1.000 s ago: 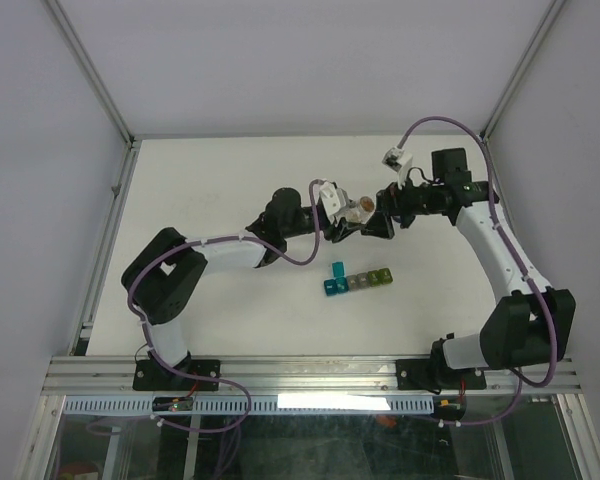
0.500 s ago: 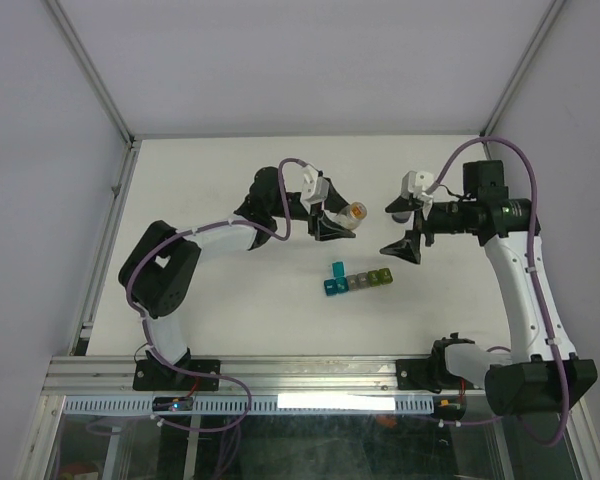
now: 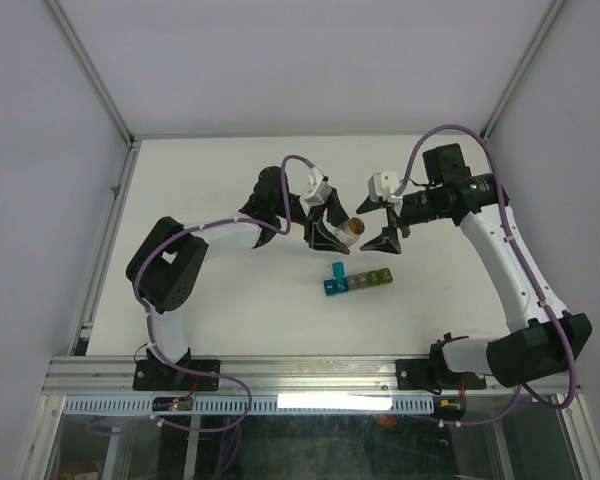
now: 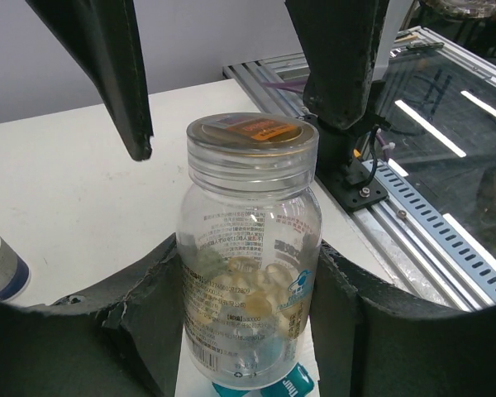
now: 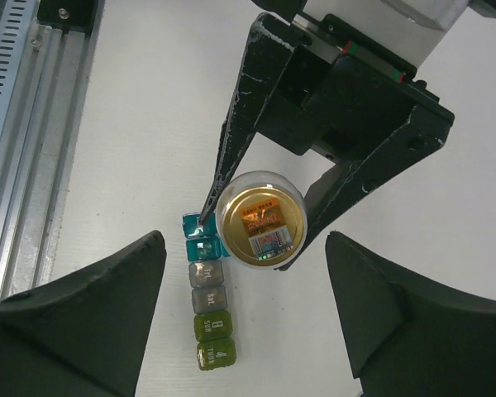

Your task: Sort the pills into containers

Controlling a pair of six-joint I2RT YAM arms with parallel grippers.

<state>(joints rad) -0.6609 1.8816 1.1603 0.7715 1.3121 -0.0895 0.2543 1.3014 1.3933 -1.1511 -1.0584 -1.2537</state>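
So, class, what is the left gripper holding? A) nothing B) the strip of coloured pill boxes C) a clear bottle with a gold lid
C: the left gripper is shut on the clear bottle, while the strip of pill boxes lies on the table.

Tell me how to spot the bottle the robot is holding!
Find the white table and the row of coloured pill boxes in its middle. Close by them, the left tool grips a clear bottle. It alone is round and see-through, with a gold lid.
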